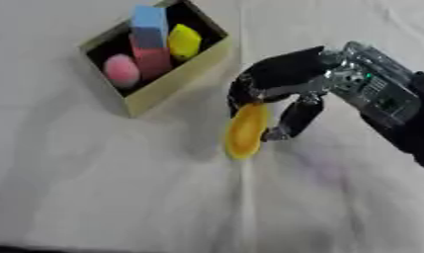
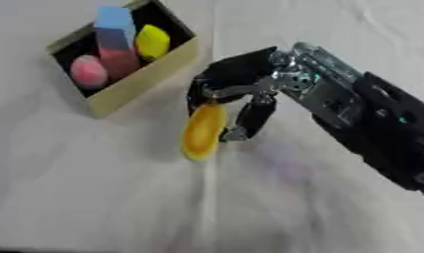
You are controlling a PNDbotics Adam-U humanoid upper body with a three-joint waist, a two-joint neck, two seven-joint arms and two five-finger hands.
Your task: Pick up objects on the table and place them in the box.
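right hand [image 1: 280, 84] pinches a yellow-orange oval piece [image 1: 246, 130] by its top end, hanging just above the white tabletop [image 1: 94, 188] near the box [image 1: 176, 79]. best carried over the rim before letting go, clear of the blocks inside.

Box [image 1: 176, 81] on the counter [image 1: 94, 188], far left. In it: a ball [image 1: 121, 70] at left, a tall block [image 1: 150, 42] in the middle, a lemon-shaped piece [image 1: 185, 41] at right. Right of and nearer than the box, the right robot hand [image 1: 280, 81] pinches a yellow-orange oval piece [image 1: 246, 129] hanging downward.
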